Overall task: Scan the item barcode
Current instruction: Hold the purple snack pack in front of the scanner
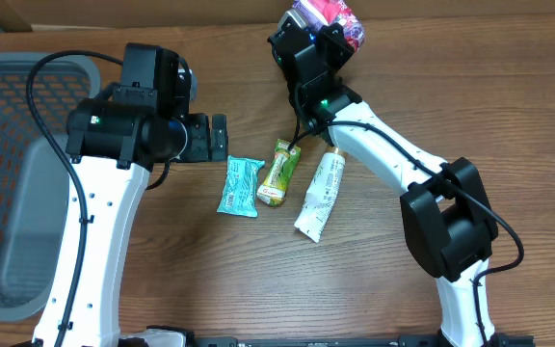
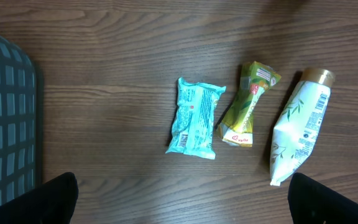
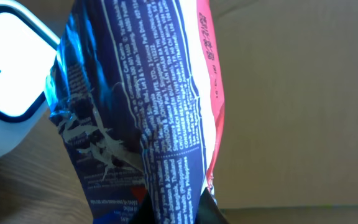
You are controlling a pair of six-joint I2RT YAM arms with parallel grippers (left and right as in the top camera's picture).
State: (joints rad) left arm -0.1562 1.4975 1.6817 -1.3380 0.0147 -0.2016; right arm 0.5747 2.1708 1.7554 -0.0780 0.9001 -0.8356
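Note:
My right gripper (image 1: pixel 322 31) is at the table's far edge, shut on a crinkled pouch (image 1: pixel 330 17) with a red front and a dark blue printed back. In the right wrist view the pouch (image 3: pixel 148 106) stands upright and fills the middle, and my right gripper (image 3: pixel 176 210) pinches its lower edge. A white rounded device with a black rim (image 3: pixel 2 81) lies just left of the pouch. No barcode shows on the side facing me. My left gripper (image 1: pixel 218 137) hovers open left of the items on the table, with nothing between its fingers (image 2: pixel 42 199).
A teal packet (image 1: pixel 239 186), a green sachet (image 1: pixel 278 173) and a white tube (image 1: pixel 321 196) lie side by side mid-table. A grey mesh basket (image 1: pixel 8 193) stands at the left edge. Brown cardboard (image 3: pixel 291 106) rises behind the pouch.

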